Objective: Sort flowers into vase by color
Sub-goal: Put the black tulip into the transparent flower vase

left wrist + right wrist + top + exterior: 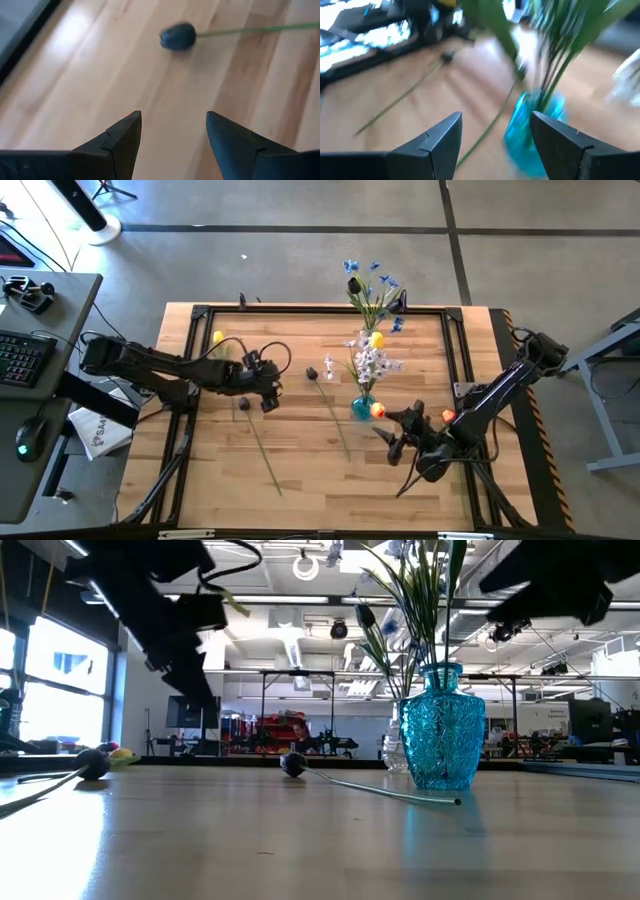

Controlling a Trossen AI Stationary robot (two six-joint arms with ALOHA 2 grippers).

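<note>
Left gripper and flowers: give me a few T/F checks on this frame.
1. The left gripper is open and empty. True.
2. A dark flower head lies on the table ahead of the left gripper. True.
3. The blue vase is tipped over. False: it stands upright with stems in it.
4. The right gripper is shut on a flower. False: it is open and holds nothing.
5. Every flower is already in a vase. False: some lie on the table.

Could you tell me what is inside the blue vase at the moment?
The blue vase holds a bunch of green-stemmed flowers with pale lilac-white, yellow and one orange-red head. How far the stems reach down inside is hidden by the patterned glass.
</note>
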